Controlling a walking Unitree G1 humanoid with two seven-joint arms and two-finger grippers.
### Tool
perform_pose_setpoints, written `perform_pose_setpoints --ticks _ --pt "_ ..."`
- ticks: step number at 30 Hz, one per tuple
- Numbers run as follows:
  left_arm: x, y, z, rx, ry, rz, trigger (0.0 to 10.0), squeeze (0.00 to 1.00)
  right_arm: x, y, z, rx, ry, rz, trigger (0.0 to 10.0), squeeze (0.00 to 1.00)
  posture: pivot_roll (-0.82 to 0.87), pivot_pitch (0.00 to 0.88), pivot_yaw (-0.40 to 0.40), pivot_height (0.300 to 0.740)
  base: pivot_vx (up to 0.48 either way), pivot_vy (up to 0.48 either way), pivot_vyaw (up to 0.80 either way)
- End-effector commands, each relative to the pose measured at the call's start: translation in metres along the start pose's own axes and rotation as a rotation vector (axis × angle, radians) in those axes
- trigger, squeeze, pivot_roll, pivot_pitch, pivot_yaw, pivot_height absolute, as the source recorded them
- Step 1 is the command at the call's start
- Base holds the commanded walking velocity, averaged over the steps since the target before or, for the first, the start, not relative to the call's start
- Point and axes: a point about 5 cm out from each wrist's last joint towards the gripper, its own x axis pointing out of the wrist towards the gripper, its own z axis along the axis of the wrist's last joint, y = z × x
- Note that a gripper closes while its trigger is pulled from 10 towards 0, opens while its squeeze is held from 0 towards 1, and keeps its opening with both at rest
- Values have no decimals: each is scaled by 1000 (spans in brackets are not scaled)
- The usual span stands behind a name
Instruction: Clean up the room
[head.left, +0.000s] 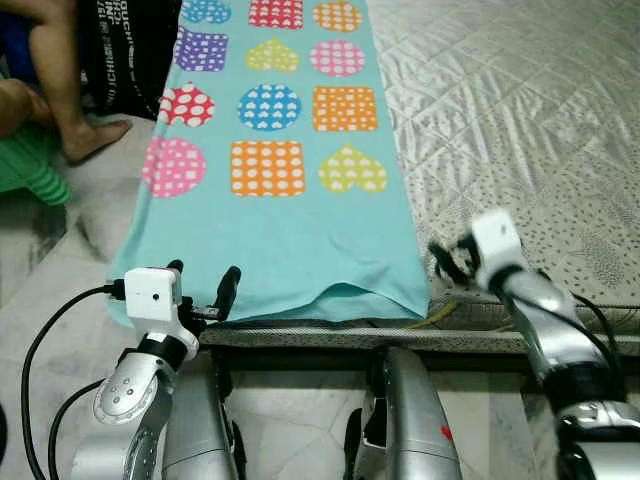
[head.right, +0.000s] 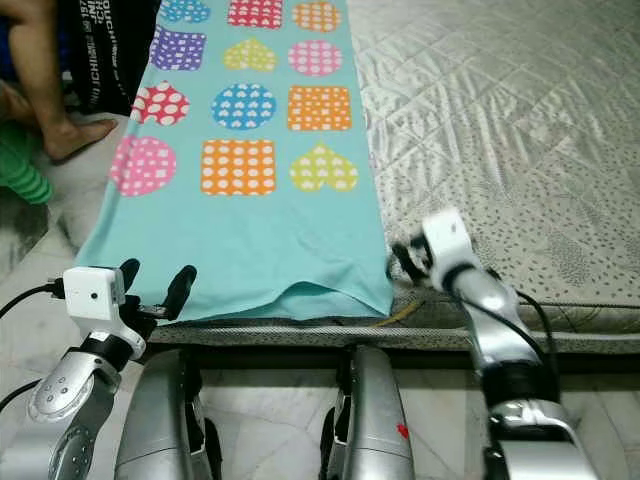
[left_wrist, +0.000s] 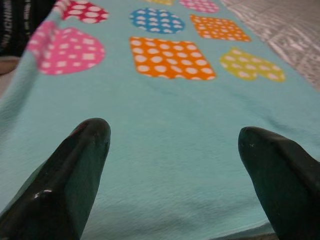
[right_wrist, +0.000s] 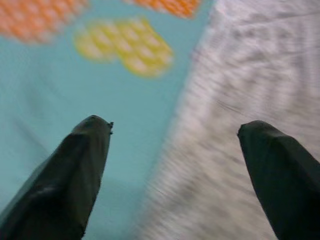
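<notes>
We look down on a wide mattress under a quilted silver-grey cover (head.left: 520, 110), the biggest thing here, running across the right of the scene & back. Over its left part lies a long turquoise cloth printed w/ dotted hearts, squares and circles in pink, orange, yellow, blue and purple (head.left: 280, 240); its near hem hangs at the mattress edge, its left side drooping toward the pale marble-look tiled floor (head.left: 60, 270). At upper left a person's bare leg and foot (head.left: 70, 110) rest on that floor, beside a dark garment w/ white lettering (head.left: 125, 50) and a green plastic stool (head.left: 30, 170).

Our left gripper (head.left: 204, 286) sits at the cloth's near left corner, fingers spread wide, nothing between them; wrist view shows turquoise fabric just beyond the tips. Our right gripper (head.left: 447, 258), blurred, is at the cloth's near right corner, over the line where cloth meets quilt, fingers likewise well apart, holding nothing.
</notes>
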Motion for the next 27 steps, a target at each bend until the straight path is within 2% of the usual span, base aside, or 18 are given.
perform_pose_setpoints --ticks 1,4,6,7,8,9,10,11,13,14,15,16,18,21,23,27 --pt "-3 2 -6 -2 25 6 10000 0 -6 5 -10 90 44 47 10000 1000 132 254 -54 545 0 0 0" --pt "-3 2 -6 -3 26 6 10000 0 -14 29 -12 156 86 210 10000 1000 130 252 -56 545 0 0 0" --pt "-3 2 -6 -4 25 6 10000 0 -24 44 -16 161 121 310 10000 1000 130 252 -56 545 0 0 0" --pt "-3 2 -6 -5 25 5 10000 0 -31 52 -21 136 153 373 10000 929 130 252 -56 545 0 0 0" --pt "-2 1 -7 -7 25 2 10000 0 -43 62 -31 97 208 453 10000 686 130 252 -56 545 0 0 0" --pt "-2 0 -7 -7 25 1 10000 0 -46 65 -35 84 230 476 10000 686 130 252 -56 545 0 0 0" --pt "-2 0 -7 -8 25 -1 10000 0 -49 67 -39 80 258 486 10000 529 122 247 -53 545 0 0 0" --pt "-1 0 -7 -8 25 -3 10000 0 -52 69 -43 57 283 497 10000 490 122 247 -53 545 0 0 0" --pt "-1 -1 -7 -8 25 -5 10000 0 -53 70 -45 33 298 505 10000 490 122 247 -53 545 0 0 0" --pt "-1 -1 -7 -8 25 -7 10000 0 -55 72 -46 23 305 513 10000 431 123 245 -47 545 0 0 0" --pt "-1 -1 -7 -8 25 -7 10000 0 -55 72 -46 23 305 513 10000 431 123 245 -47 545 0 0 0" --pt "-1 -1 -7 -8 25 -8 10000 0 -54 74 -44 23 300 516 10000 388 123 245 -47 545 0 0 0" --pt "-1 0 -7 -7 25 -10 10000 0 -51 76 -40 36 280 500 10000 384 122 244 -46 545 0 0 0" --pt "1 0 -6 -6 23 -12 10000 0 -42 77 -21 93 184 458 10000 384 125 244 -46 545 0 0 0" --pt "1 0 -5 -6 21 -12 10000 0 -36 75 -2 132 81 434 10000 388 127 243 -49 545 0 0 0" --pt "0 0 -6 -7 21 -11 10000 0 -34 74 3 164 53 428 10000 384 127 243 -49 545 0 0 0"
